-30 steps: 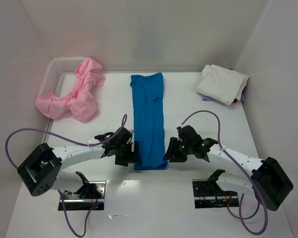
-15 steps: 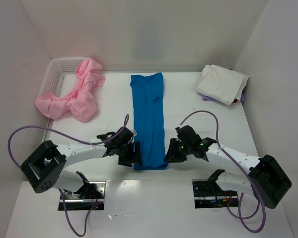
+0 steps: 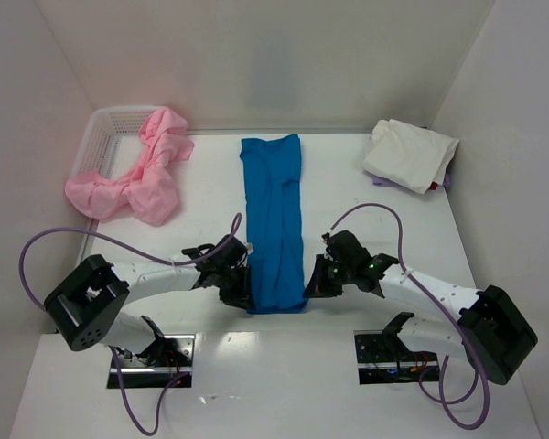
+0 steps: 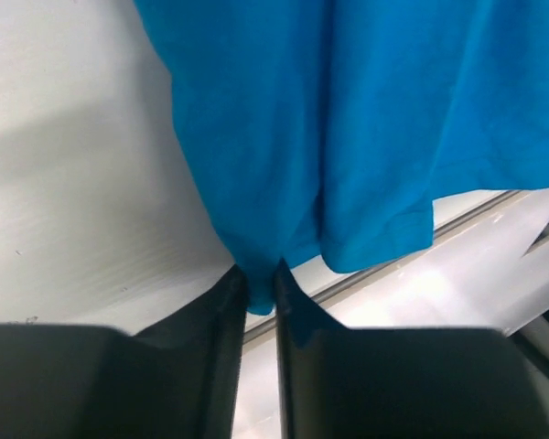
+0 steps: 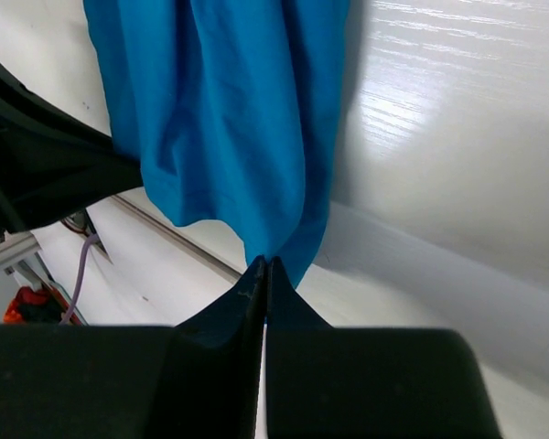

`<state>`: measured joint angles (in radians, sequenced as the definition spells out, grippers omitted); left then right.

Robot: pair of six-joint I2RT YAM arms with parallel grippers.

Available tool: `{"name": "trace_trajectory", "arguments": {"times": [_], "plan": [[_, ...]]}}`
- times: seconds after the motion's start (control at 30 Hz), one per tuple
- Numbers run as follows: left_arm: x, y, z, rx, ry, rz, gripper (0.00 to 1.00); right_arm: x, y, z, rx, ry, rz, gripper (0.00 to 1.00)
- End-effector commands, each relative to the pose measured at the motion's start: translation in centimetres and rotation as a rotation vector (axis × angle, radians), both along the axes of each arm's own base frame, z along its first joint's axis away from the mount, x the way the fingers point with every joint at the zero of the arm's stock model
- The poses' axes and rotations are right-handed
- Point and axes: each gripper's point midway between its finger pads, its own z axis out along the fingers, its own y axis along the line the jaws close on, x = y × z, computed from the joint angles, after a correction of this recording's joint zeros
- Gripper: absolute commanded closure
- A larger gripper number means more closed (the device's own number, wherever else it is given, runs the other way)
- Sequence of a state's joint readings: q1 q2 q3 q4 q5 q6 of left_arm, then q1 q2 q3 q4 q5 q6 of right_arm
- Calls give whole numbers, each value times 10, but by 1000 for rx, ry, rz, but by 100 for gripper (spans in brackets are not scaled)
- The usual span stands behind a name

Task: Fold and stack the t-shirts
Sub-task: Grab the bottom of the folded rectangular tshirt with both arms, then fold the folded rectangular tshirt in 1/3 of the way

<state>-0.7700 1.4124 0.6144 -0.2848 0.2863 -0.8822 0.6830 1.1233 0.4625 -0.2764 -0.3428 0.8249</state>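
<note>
Blue t-shirt (image 3: 274, 219): lies down the middle of the desk (image 3: 366, 229) as a long narrow strip, apparently folded lengthwise, with its near hem between the two arms.

Left claw (image 4: 261, 285): pinches the near left corner of the hem. A tongue of blue cloth shows between the black fingers.

Right claw (image 5: 265, 270): pressed almost together on the near right corner, with cloth caught only at the very tips.

Cloth: thin matte knit with soft creases running lengthwise, in more than one layer at the hem. Probably very light and limp, so it should sag between the two holds and drape rather than keep its shape. The desk is smooth, white and faintly glossy, so the cloth should slide easily.

The corner holds suit carrying the hem toward the collar. The right hold looks shallow and may slip.

Pink t-shirts (image 3: 133, 178): crumpled heap, spilling from the white lattice basket (image 3: 110, 119) at far left.

Cream-white t-shirt (image 3: 410, 154): folded bundle at far right.
</note>
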Motion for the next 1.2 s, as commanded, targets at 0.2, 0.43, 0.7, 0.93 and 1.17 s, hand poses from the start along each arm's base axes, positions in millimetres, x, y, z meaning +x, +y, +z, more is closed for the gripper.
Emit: {"name": "trace_trajectory", "arguments": {"times": [0.2,0.43,0.7,0.93,1.17], "plan": [[3,9,8,44,-31,-14,100,-2,2,23,66,-40,-21,100],[29,1,61,-26,-154,-24,100,19,6,54,42,-122,-35,100],[86,16,106,-114,-262,-13,100,57,24,76,26,-200,-26,100],[130,33,107,-119,-290,1,100,108,12,83,-21,-246,-96,100],[176,35,100,-153,-286,-23,100,166,-2,96,-39,-305,-158,100]]}}
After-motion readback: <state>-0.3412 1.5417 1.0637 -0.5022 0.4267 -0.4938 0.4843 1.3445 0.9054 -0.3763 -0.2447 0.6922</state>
